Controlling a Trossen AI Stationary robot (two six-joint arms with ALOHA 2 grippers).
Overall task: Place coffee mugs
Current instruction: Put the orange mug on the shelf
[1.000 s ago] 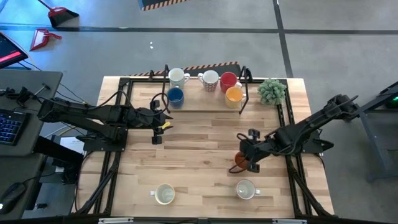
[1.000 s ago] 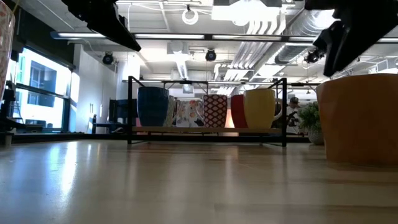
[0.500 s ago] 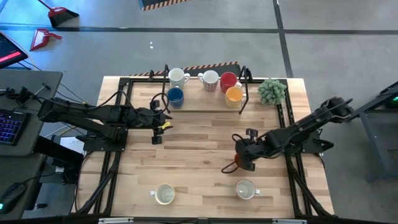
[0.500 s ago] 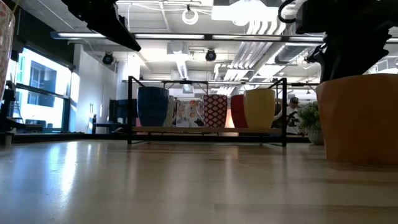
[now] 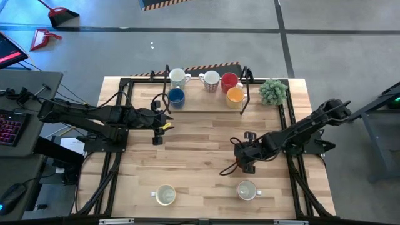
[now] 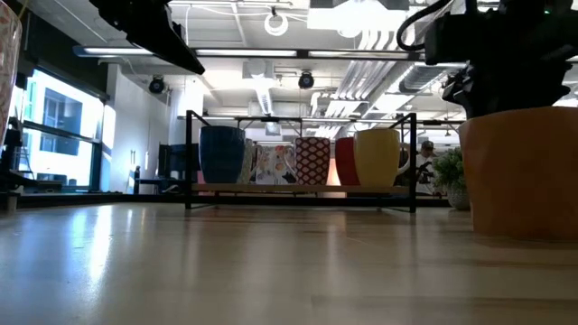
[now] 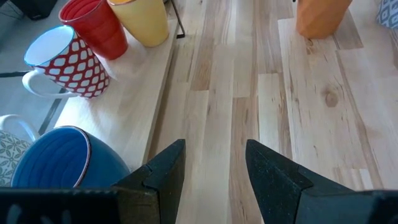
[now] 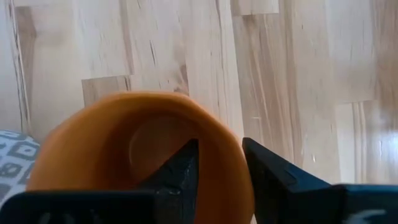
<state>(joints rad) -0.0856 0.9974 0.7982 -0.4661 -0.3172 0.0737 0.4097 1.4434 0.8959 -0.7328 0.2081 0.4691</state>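
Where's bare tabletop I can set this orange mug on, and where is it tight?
The right hand straddles the orange mug's rim. Bare wood: the middle strip between the left hand and the right hand, and the front gap between the two white mugs. Crowded: the rear rack, holding five mugs.

From above, the right hand [image 5: 248, 164] covers the darker orange mug [image 8: 130, 149] almost entirely. In the low view that mug is cut off at the picture's edge. Whether the fingers [image 8: 180, 171] pinch its rim seems likely but is unclear
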